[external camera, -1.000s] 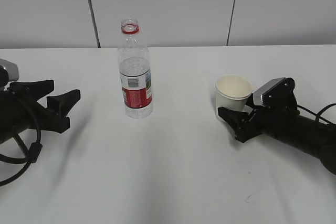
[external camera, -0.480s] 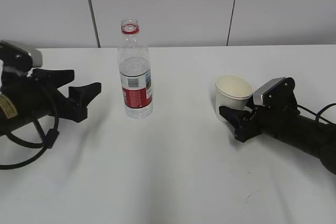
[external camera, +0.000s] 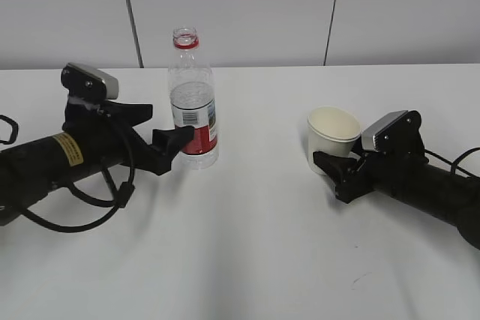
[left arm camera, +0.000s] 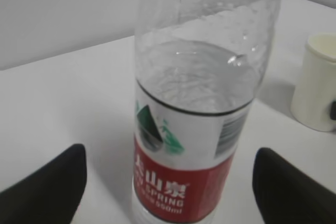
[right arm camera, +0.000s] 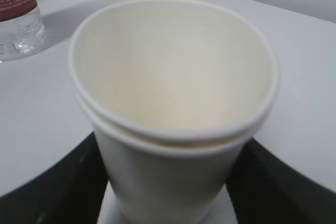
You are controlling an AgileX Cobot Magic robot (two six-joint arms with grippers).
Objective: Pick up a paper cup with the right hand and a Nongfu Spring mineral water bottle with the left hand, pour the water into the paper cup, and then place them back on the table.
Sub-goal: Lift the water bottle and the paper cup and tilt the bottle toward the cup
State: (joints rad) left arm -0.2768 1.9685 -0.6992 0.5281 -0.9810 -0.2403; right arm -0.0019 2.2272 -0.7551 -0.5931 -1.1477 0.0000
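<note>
Left hand [external camera: 166,136] has swept in from the left edge of the frame over the last second and now brackets the Nongfu Spring mineral water bottle [external camera: 193,103] at centre-left, its fingers spread wide to either side of the label without touching. Right hand [external camera: 339,168] has not moved: it sits at centre-right with its jaws flanking the base of the paper cup [external camera: 332,136], whether pinching or merely beside it I cannot tell. Both objects stand on the table [external camera: 247,260], so closing on the bottle looks like the next step.

- I see a clear bottle [external camera: 193,103] with red neck ring and red-and-white label.
- Cup [external camera: 333,140] off-white, cream inside.
- Both arms' fingers [external camera: 174,140] black.
- Surface [external camera: 247,245] white.
</note>
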